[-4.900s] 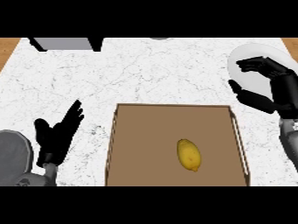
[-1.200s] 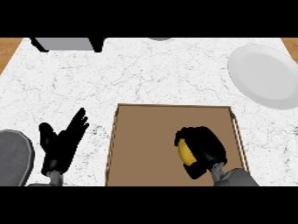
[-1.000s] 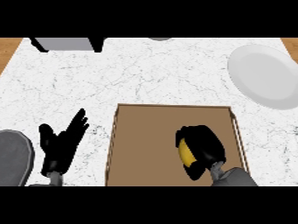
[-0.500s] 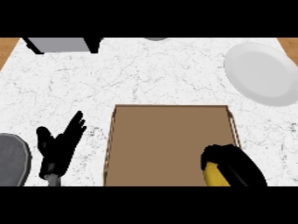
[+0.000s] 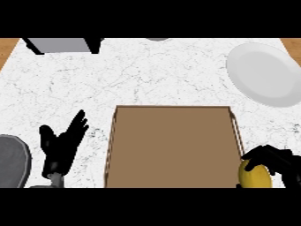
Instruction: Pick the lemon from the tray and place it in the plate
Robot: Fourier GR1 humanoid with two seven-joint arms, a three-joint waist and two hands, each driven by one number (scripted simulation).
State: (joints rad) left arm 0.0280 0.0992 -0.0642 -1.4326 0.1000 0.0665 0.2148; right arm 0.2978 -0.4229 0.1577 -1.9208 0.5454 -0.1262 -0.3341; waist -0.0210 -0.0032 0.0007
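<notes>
1. R hand [image 5: 288, 167] at approx 5 o'clock in the view, low by the bottom edge, just off the tray's right rim. Fingers curled over the top and side of the lemon [image 5: 254, 175], grasping it; thumb side hidden.
2. Lemon: yellow, long axis roughly upright in the view, lower end cut off at the frame edge. It sits at the tray's near-right corner, over or just outside the rim; can't tell if it touches the tray.
3. Tray [image 5: 172, 145]: brown, rectangular w/ a thin raised rim, centre to 6 o'clock. Nothing lies on its floor.
4. Plate [image 5: 267, 74]: white, round, at approx 2 o'clock on the marble counter [image 5: 133, 75], well apart from the lemon and the tray.
5. L hand [image 5: 61, 145] at approx 8 o'clock, left of the tray and not touching it. Fingers straight and spread, pointing up-right, holding nothing; resting.
6. Grey forearm [image 5: 3, 161] at the lower-left edge.
7. Grey box-like obj w/ dark side [image 5: 61, 44] at 11 o'clock, top edge, partly cut off.
</notes>
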